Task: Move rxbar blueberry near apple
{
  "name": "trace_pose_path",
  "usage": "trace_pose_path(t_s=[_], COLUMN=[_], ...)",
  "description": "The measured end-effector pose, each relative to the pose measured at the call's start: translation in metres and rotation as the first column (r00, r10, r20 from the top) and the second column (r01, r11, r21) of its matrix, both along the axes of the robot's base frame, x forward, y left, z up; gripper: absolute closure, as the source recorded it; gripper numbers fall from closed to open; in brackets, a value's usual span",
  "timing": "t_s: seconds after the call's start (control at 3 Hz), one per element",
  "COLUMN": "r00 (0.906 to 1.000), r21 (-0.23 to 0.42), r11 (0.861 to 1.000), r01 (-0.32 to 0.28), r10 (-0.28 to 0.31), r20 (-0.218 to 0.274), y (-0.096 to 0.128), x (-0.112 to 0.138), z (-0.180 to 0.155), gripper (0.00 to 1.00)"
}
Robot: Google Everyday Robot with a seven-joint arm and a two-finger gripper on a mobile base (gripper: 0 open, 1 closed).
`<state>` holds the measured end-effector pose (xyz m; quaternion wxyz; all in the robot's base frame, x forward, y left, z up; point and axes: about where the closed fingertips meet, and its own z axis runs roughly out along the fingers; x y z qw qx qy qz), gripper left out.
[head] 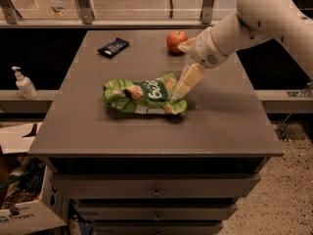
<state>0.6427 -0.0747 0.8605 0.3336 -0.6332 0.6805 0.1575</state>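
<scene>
The rxbar blueberry (113, 47), a small dark flat bar, lies at the table's far left. The apple (176, 40), red-orange, stands at the far middle, well to the right of the bar. My gripper (181, 71) hangs over the middle of the table just in front of the apple, far from the bar. It is open and holds nothing. Its lower finger (190, 81) points down at the right end of a green chip bag (144, 95).
The crinkled green chip bag lies across the middle of the grey table (98, 136). My white arm (254, 18) reaches in from the upper right. A pump bottle (23, 83) stands on a ledge to the left, and boxes (24, 214) sit on the floor.
</scene>
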Motion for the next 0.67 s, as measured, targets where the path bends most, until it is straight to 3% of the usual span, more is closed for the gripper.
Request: trace_pose_path(t_s=[0.67], r00=[0.9992], r21=[0.149], r11=[0.988], r01=[-0.04], r10=[0.041], r20=[-0.002], y=[0.066], x=[0.007], z=[-0.001], gripper=[0.0])
